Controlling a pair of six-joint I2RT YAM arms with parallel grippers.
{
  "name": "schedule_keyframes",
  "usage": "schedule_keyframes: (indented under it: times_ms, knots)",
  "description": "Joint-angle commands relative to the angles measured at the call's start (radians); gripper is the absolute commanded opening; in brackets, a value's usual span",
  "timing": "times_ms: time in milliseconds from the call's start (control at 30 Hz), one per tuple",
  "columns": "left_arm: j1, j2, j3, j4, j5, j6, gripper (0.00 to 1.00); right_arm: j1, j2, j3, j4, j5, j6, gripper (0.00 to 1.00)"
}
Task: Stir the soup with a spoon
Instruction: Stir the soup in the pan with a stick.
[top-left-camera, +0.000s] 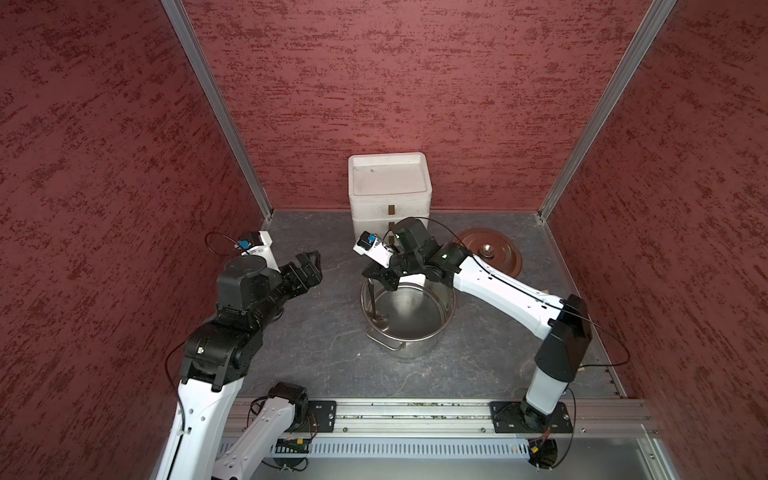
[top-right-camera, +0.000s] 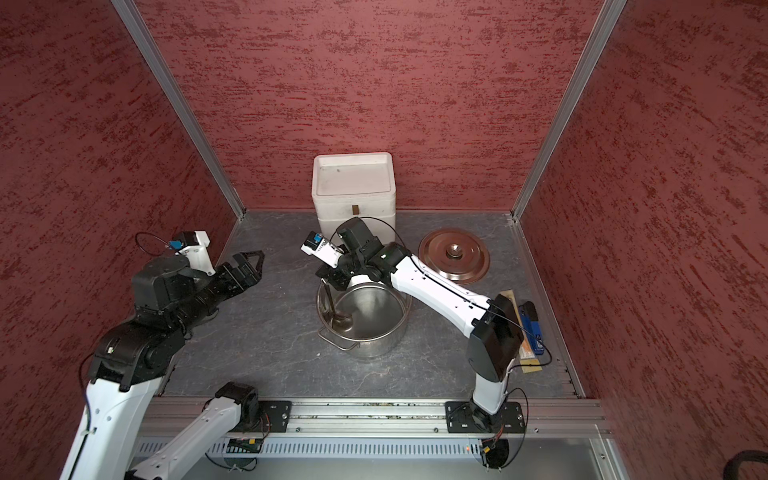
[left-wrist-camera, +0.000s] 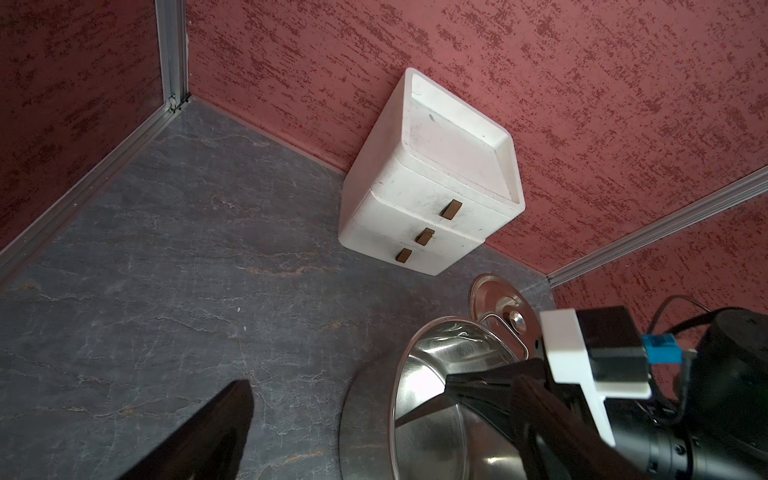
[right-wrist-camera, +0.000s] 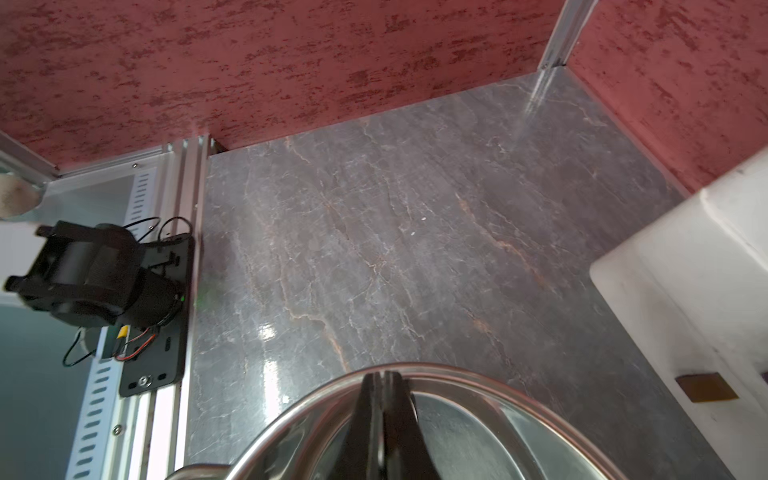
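The main risk is the spoon (top-left-camera: 371, 302) twisting or slipping in a thin pinch. Its handle is slender, and if the bowl drags along the pot (top-left-camera: 419, 348) floor or catches the wall, the handle could pivot between the fingers and drop inside. A second risk is the pot itself. Nothing braces it, so a sideways push from the spoon against the wall nearest the left arm could slide it across the bench (top-left-camera: 316, 345) or tip it. The right end effector (top-left-camera: 376, 282) also hangs just above the rim, so a wide stirring circle could knock its fingers against the steel. No liquid can be made out in the pot, so splashing cannot be judged.

The right end effector is clenched on the top of the spoon's handle, above the far part of the rim on the left arm's side. In both top views the spoon hangs nearly upright below it, its small bowl (top-right-camera: 343, 320) down at the pot floor close to the wall. In the right wrist view the fingers (right-wrist-camera: 374, 419) press together over the rim, and the handle cannot be picked out between them.

The left end effector (top-left-camera: 309, 266) is released, jaws spread wide, hovering well apart from the pot. The lid (top-left-camera: 500, 254) lies on the bench behind the right arm.
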Motion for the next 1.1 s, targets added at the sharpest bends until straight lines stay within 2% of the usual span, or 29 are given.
schedule_keyframes:
  times_ms: [0, 233, 433, 633, 833, 1067]
  knots:
    - [0.006, -0.012, 0.024, -0.021, -0.016, 0.028, 1.0, -0.061, -0.017, 0.032, 0.058, 0.064, -0.018, 0.0]
    - [0.006, -0.008, 0.019, -0.008, -0.017, 0.032, 1.0, -0.19, -0.139, -0.097, 0.057, 0.141, -0.005, 0.0]
    - [0.005, -0.001, 0.005, 0.016, -0.013, 0.029, 1.0, -0.272, -0.349, -0.256, -0.033, 0.18, -0.022, 0.0]
    - [0.005, 0.021, 0.001, 0.04, -0.007, 0.036, 1.0, -0.272, -0.549, -0.376, -0.204, 0.045, -0.048, 0.0]
    - [0.006, 0.037, -0.004, 0.064, 0.002, 0.039, 1.0, -0.185, -0.657, -0.461, -0.219, -0.104, 0.036, 0.0]
    - [0.006, 0.04, -0.005, 0.068, 0.009, 0.034, 1.0, -0.013, -0.549, -0.404, -0.102, -0.116, 0.09, 0.0]
